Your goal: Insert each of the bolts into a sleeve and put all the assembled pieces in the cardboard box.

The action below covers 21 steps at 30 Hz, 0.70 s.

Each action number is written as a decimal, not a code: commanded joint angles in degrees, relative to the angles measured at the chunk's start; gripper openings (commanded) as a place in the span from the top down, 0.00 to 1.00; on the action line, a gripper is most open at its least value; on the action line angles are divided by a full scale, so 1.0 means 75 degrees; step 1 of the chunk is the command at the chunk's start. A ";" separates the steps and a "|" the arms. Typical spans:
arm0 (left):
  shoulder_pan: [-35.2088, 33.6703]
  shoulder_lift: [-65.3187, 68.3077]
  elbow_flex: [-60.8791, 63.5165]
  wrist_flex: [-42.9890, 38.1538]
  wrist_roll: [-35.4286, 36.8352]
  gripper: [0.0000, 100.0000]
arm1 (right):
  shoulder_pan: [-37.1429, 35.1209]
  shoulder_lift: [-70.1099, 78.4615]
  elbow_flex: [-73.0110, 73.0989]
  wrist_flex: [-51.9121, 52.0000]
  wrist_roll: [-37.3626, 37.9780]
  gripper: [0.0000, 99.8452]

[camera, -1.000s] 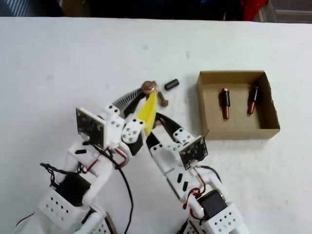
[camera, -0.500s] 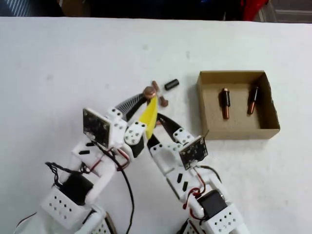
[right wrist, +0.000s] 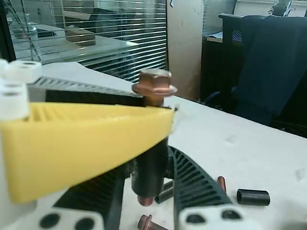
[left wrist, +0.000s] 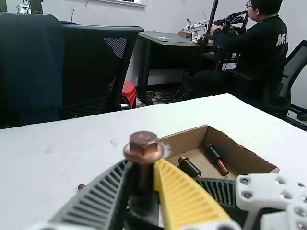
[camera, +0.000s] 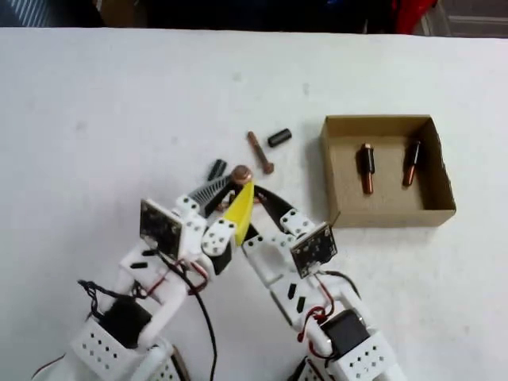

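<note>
The white tabletop (camera: 119, 87) carries a small scatter near its middle. A copper loose bolt (camera: 259, 152) lies flat on its side, head toward the arms. A short black sleeve (camera: 279, 137) lies just beside its far end, on the box side but not touching it. A second sleeve (camera: 216, 169), also black, lies on the bolt's other side, near its head. To the right sits the open cardboard box (camera: 381, 121), flat on the surface and near the first sleeve.
</note>
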<state>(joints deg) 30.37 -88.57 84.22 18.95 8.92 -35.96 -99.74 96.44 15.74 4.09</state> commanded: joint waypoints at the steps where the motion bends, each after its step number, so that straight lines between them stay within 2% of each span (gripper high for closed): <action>1: 0.0135 -0.0416 -0.0035 0.0012 -0.0258 0.98 | -0.0029 -0.0100 0.0070 0.0006 -0.0023 0.98; 4: 0.0135 -0.0393 0.0070 0.0023 -0.1020 0.98 | -0.0029 -0.0100 0.0070 0.0006 -0.0023 0.98; 13: 0.0123 -0.0416 0.0117 0.0023 -0.1032 0.98 | -0.0029 -0.0076 0.0070 0.0018 -0.0023 0.98; 17: -0.0275 -0.0416 0.0117 0.0047 -0.1032 0.97 | -0.0029 -0.0076 0.0070 0.0018 -0.0012 0.98; 21: -0.0404 -0.0416 0.0117 0.0539 -0.1008 0.87 | -0.0029 -0.0088 0.0070 0.0018 -0.0012 0.98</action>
<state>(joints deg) 29.32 -90.42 85.71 20.79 1.89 -36.04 -99.74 96.44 15.74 4.09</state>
